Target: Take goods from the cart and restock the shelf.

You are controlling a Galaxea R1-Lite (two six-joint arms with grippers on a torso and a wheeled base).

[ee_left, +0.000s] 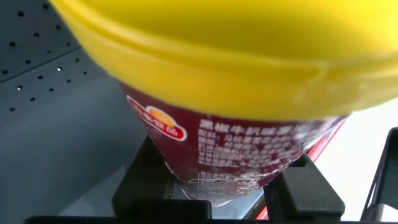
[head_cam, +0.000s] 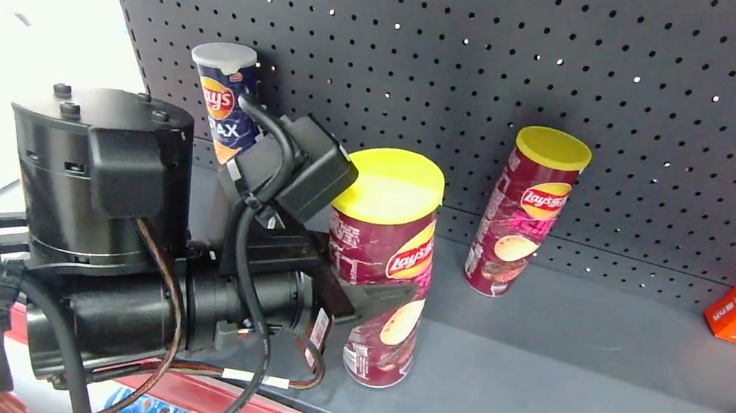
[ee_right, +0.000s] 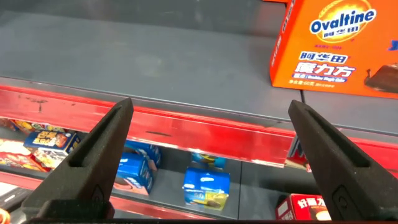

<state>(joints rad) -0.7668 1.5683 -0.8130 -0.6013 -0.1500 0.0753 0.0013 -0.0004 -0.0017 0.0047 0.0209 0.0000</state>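
Logo badges on near maroon can (head_cam: 398, 250), far maroon can (head_cam: 521, 218), blue can (head_cam: 223, 105); lettering (two scripts) on orange box (ee_right: 339, 46)

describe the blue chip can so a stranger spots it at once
On the grey shelf, by the pegboard wall, look far left. The blue can stands there, with a pale grey lid; the held can in the left pincer and the other can are maroon with yellow lids.
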